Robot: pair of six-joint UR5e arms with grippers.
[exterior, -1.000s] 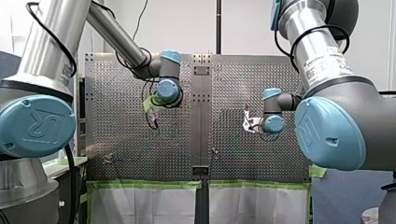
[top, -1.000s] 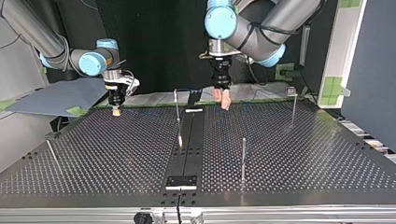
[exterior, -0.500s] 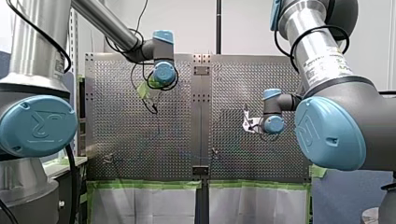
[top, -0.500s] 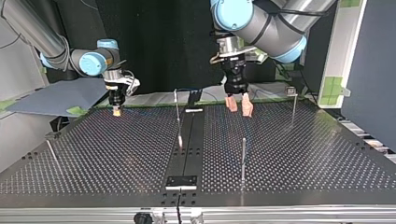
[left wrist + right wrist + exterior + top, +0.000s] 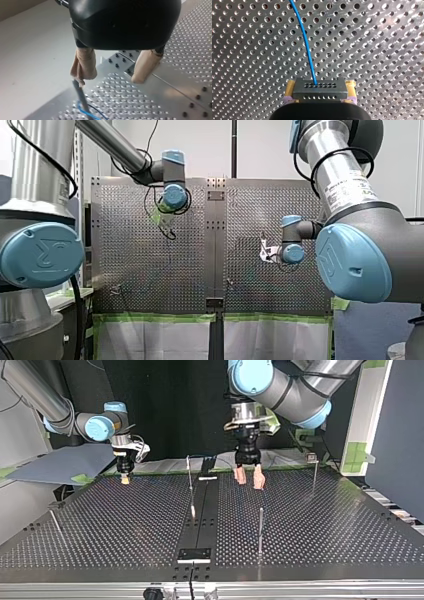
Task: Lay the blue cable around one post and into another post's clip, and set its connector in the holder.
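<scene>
Gripping a grey rectangular connector block (image 5: 320,89) pierced with two rows of small holes, my right hand (image 5: 124,479) has its yellow pads (image 5: 290,87) pressed against the block's two ends. The thin blue cable (image 5: 304,40) leaves the block's upper face and runs away ahead of the hand over the perforated metal counter (image 5: 125,525). In the top view this hand hangs low over the counter's far edge, at the view's left.

My left hand (image 5: 249,476) is also near the far edge, just right of the dark centre strip (image 5: 200,510) in the top view. Its beige padded fingers (image 5: 83,66) are spread apart with nothing between them. In the left wrist view a thin grey post (image 5: 79,93) stands just beside the tip of one finger, and a stretch of the blue cable lies on the counter at that post's foot. I cannot tell whether the finger touches the post.

The top view shows more thin metal posts on the counter. One far post (image 5: 189,475) stands beside the centre strip. A nearer post (image 5: 260,527) stands right of the strip. A clip-headed post (image 5: 314,471) stands at the far right, well apart from both hands. A slanted post (image 5: 56,522) stands at the view's left.
</scene>
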